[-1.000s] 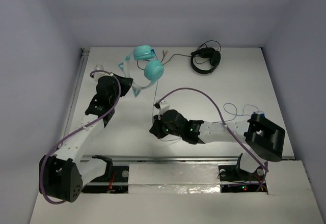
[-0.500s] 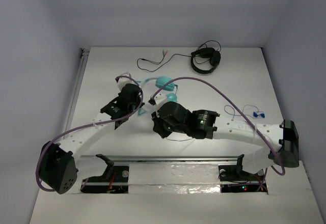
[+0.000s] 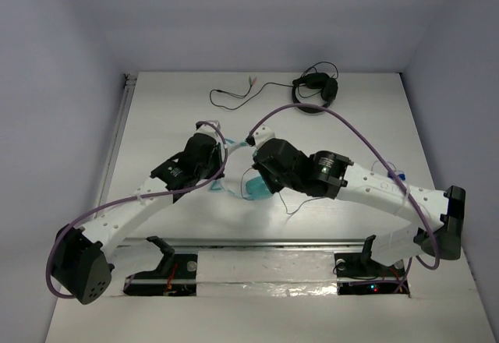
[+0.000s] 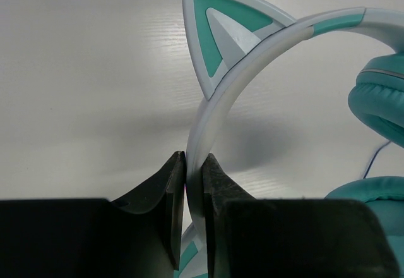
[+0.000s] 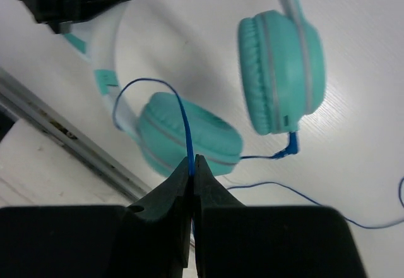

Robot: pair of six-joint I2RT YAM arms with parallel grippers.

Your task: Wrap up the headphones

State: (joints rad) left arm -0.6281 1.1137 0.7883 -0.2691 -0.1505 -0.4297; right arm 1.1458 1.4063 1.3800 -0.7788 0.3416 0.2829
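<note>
The teal headphones (image 3: 257,189) hang just above the middle of the table, between the two arms. My left gripper (image 4: 194,161) is shut on their pale headband (image 4: 233,82), below a cat-ear point (image 4: 214,31); in the top view this gripper (image 3: 222,150) is left of the ear cups. My right gripper (image 5: 192,161) is shut on the thin blue cable (image 5: 183,120), which loops up in front of the lower ear cup (image 5: 189,132). The cable plugs into the other ear cup (image 5: 281,63). From above, the right gripper (image 3: 261,178) is right over the cups.
Black headphones (image 3: 314,93) lie at the back right, their black cable (image 3: 234,97) running left. Slack blue cable (image 3: 390,173) trails over the table to the right. A metal rail (image 3: 257,243) runs along the near edge.
The left arm has carried the headphones from the back left to the middle, nearer the front edge. The right arm has risen and moved back a little to the right, its gripper still on the cable.
</note>
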